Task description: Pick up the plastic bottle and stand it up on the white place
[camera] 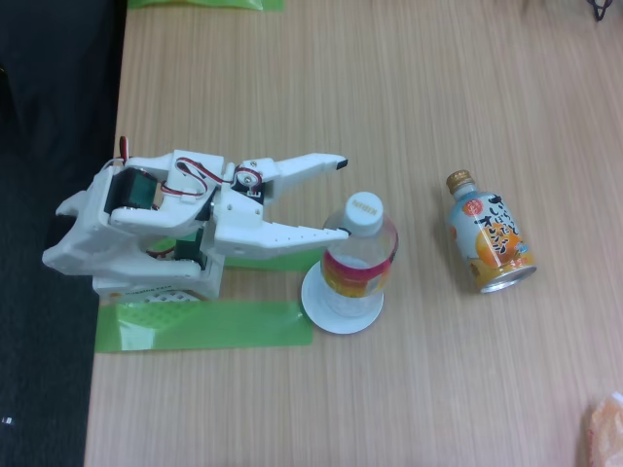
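Observation:
The plastic bottle [360, 255], clear with a white cap and a pink, red and yellow label band, stands upright on the small round white plate [321, 309] in the fixed view. My white gripper [341, 197] reaches in from the left at cap height. Its jaws are spread wide, one fingertip up near the top and the other just left of the bottle's shoulder. Nothing is held between them. Whether the lower fingertip touches the bottle I cannot tell.
An orange-and-pale-blue metal bottle-can [490, 235] with a gold cap lies on its side to the right. Green tape strips [204, 325] mark the wood table by the arm's base. The table's left edge borders dark floor. An orange object [605, 428] peeks in at bottom right.

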### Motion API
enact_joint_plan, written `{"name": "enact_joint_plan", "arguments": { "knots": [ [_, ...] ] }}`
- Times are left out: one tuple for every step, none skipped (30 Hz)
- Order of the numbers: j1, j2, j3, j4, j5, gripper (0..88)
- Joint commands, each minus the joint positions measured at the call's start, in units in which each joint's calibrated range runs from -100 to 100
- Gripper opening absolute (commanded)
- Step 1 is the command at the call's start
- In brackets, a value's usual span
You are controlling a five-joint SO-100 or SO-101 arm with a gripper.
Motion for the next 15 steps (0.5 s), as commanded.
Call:
{"name": "enact_joint_plan", "arguments": {
  "knots": [
    [0.3,0.1,-0.8,0.1,-0.2,35.8],
    [0.3,0.1,-0.8,0.1,-0.2,35.8],
    [0.3,0.1,-0.8,0.1,-0.2,35.8],
    [0.4,0.1,-0.7,0.1,-0.2,35.8],
    [0.5,0.1,-0.7,0.2,-0.2,35.8],
    [0.9,0.1,-0.7,0.2,-0.2,35.8],
    [1.7,0.1,-0.7,0.2,-0.2,35.8],
    [2.7,0.1,-0.7,0.2,-0.2,35.9],
    [3.6,0.1,-0.4,0.2,-0.2,35.9],
    [4.6,0.1,-0.2,0.2,-0.2,35.9],
    [5.5,0.1,-0.2,0.2,-0.2,35.9],
    [5.7,0.1,-0.2,0.2,-0.2,35.9],
    [5.9,0.1,-0.3,0.2,-0.2,35.9],
    [5.6,0.1,-0.6,0.2,-0.2,35.9],
    [5.6,0.0,-0.7,-0.1,-0.2,35.9]
  ]
}}
